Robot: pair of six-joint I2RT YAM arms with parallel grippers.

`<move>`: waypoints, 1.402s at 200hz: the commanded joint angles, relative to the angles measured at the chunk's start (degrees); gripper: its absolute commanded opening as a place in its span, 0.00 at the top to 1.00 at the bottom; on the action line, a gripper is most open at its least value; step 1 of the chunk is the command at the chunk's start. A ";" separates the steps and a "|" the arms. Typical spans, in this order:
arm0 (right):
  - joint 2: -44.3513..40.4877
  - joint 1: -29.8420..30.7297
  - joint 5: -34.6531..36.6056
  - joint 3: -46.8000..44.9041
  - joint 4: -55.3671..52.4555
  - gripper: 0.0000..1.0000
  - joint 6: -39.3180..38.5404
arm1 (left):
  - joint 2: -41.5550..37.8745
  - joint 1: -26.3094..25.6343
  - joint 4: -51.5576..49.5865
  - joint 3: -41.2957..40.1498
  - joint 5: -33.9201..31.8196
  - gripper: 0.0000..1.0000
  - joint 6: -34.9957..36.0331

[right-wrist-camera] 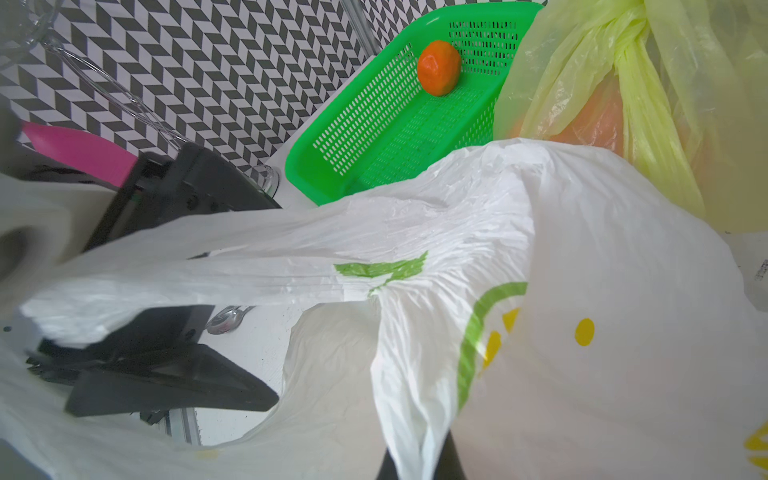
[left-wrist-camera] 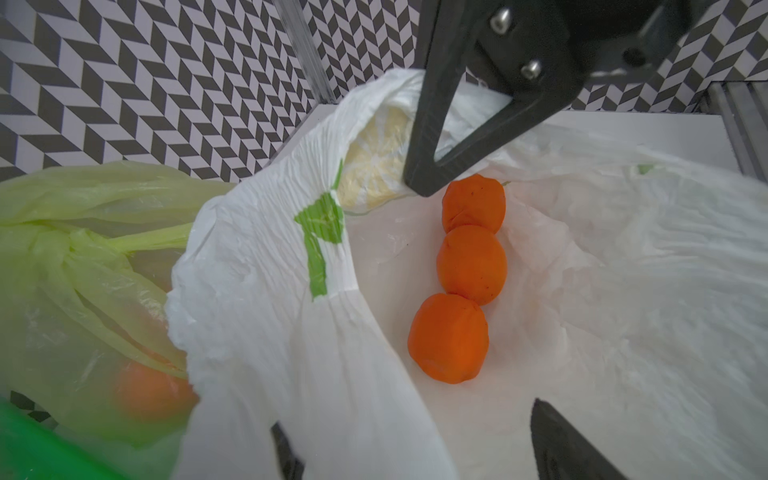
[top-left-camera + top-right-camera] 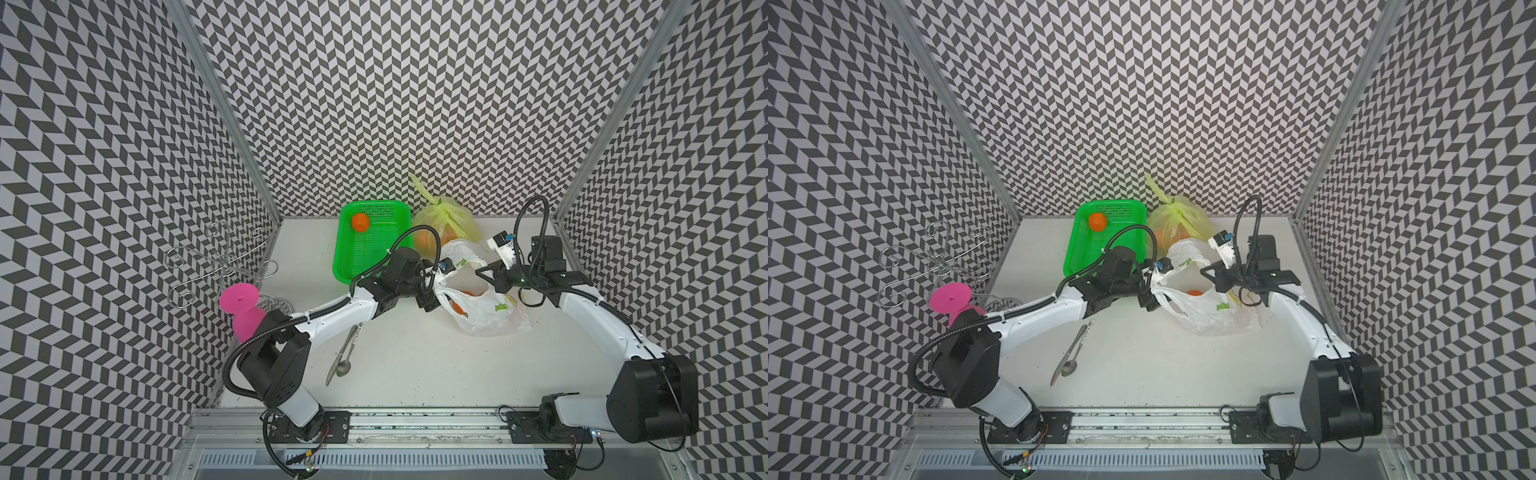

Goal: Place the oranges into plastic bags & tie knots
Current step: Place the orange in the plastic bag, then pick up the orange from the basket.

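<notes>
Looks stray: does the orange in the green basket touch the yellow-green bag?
Apart. The right wrist view shows bare basket mesh between orange and the yellow-green bag.

You see the white bag (image 1: 561, 257) spread wide, its edge pinched in your closed right hand (image 1: 419, 461), with one handle strip draped across the left hand (image 1: 216, 365). Behind it, the basket (image 1: 374, 137) holds one orange (image 1: 439, 67). Beside that stands the knotted yellow-green bag (image 1: 673, 108), fruit showing through.

White arm links (image 3: 332, 309), black joints (image 3: 652, 399), black ribbed cables (image 3: 227, 368); black triangular fingers (image 2: 424, 124), silver screws (image 2: 500, 18).
</notes>
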 commanded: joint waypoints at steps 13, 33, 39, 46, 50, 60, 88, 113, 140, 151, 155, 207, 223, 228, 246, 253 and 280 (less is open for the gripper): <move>0.32 -0.13 0.55 1.46 1.07 1.00 -0.70 | -5.57 0.66 -6.47 -0.13 3.86 0.17 3.83; 0.09 -0.14 0.55 1.63 0.86 1.00 -0.77 | -8.42 1.47 -9.28 -0.47 4.48 0.17 5.55; -0.10 -0.14 0.67 1.63 0.91 1.00 -0.73 | -9.15 1.79 -10.28 -0.44 4.76 0.17 6.16; -0.28 -0.13 0.78 1.59 1.03 1.00 -0.71 | -10.01 2.28 -11.47 -0.44 5.05 0.17 6.81; -0.44 -0.14 0.81 1.56 1.03 1.00 -0.70 | -10.50 2.55 -12.14 -0.42 5.01 0.17 7.18; -0.56 -0.13 0.79 1.54 1.04 1.00 -0.56 | -11.51 3.20 -13.81 -0.43 5.10 0.17 8.23; -0.68 -0.18 0.81 1.54 1.25 1.00 -0.34 | -13.86 5.85 -16.08 -0.52 4.59 0.17 9.40; -0.75 -0.13 1.05 1.50 1.29 1.00 -0.37 | -14.77 9.35 -16.44 -0.33 5.99 0.17 8.41; -0.95 -0.16 1.67 1.39 1.47 1.00 -0.44 | -15.36 12.12 -17.65 -0.24 8.91 0.17 7.67; -0.75 -0.19 1.98 1.37 1.63 1.00 -0.27 | -15.78 12.92 -18.11 -0.24 9.63 0.17 7.67; -0.72 -0.16 2.15 1.30 1.69 1.00 -0.20 | -15.92 13.27 -18.28 -0.20 9.97 0.17 7.66; -1.61 -0.11 3.47 1.34 1.67 1.00 -0.40 | -18.57 17.49 -19.07 -0.68 13.12 0.17 6.47; -2.61 -0.13 3.99 1.46 1.63 1.00 -0.63 | -17.97 20.60 -16.64 -0.79 8.80 0.17 3.89; -2.91 -0.13 4.00 1.46 1.65 1.00 -0.63 | -17.30 21.86 -15.85 -0.54 7.02 0.17 3.02; -3.54 -0.14 3.77 1.38 1.82 1.00 -0.54 | -12.37 26.07 -13.08 1.65 -0.48 0.16 0.63; -3.73 -0.12 3.58 1.43 1.98 1.00 -0.47 | -9.71 27.16 -12.41 2.93 -3.86 0.16 1.31; -3.56 -0.05 2.93 1.04 2.40 1.00 -0.29 | 4.27 29.37 -6.48 8.68 -15.89 0.14 7.01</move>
